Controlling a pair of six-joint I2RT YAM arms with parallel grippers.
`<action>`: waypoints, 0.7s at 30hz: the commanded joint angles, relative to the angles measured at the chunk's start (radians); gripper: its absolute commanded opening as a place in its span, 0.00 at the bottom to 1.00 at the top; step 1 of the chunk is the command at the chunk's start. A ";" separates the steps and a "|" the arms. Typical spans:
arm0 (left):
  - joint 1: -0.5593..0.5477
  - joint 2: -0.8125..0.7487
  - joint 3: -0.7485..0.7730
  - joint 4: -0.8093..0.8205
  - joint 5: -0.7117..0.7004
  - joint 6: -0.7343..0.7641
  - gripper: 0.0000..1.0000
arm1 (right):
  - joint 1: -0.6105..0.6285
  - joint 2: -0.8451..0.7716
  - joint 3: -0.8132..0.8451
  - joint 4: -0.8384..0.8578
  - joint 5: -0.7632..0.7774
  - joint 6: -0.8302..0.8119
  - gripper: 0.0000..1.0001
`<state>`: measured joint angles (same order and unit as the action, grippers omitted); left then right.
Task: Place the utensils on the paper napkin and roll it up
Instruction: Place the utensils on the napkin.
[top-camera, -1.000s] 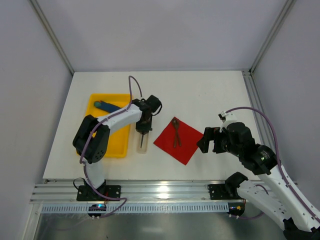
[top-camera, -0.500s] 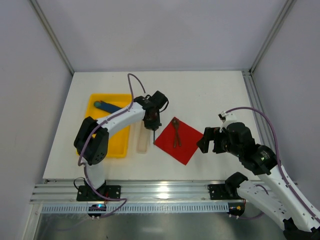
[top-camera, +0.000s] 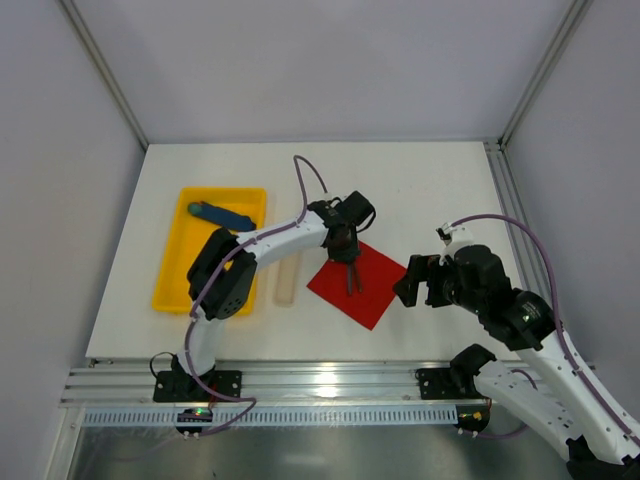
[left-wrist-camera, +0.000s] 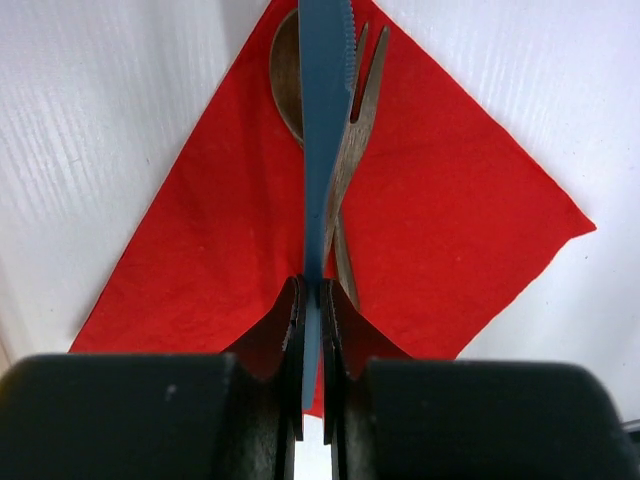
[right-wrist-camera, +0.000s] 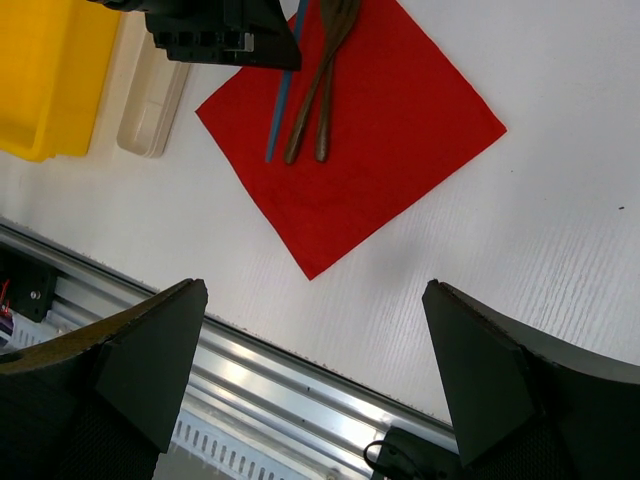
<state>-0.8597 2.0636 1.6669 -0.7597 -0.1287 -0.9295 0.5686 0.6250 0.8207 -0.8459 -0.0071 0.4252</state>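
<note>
The paper napkin lies flat as a red diamond on the white table. Two brown utensils rest crossed on it, a spoon and a fork. My left gripper hovers over the napkin's upper corner, shut on a thin serrated knife that looks bluish and points along the two others. My right gripper stands open, wide, above the table just right of the napkin, with nothing between its fingers.
A yellow tray sits at the left with a blue stick-shaped object in it. A pale beige case lies between tray and napkin. The aluminium rail runs along the near edge.
My left gripper has swung right from the beige case to above the napkin, carrying the knife. The right arm has stayed still.
</note>
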 joint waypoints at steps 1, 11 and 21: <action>0.004 0.004 0.027 0.057 0.011 -0.029 0.00 | 0.002 -0.015 0.009 0.033 -0.014 -0.003 1.00; 0.004 0.049 0.025 0.095 0.014 -0.025 0.02 | 0.004 -0.015 0.009 0.033 -0.013 -0.005 1.00; 0.002 0.049 0.011 0.125 0.023 -0.023 0.16 | 0.004 -0.015 0.009 0.033 -0.013 -0.006 1.00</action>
<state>-0.8577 2.1242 1.6669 -0.6853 -0.1154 -0.9417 0.5686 0.6193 0.8207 -0.8452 -0.0135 0.4248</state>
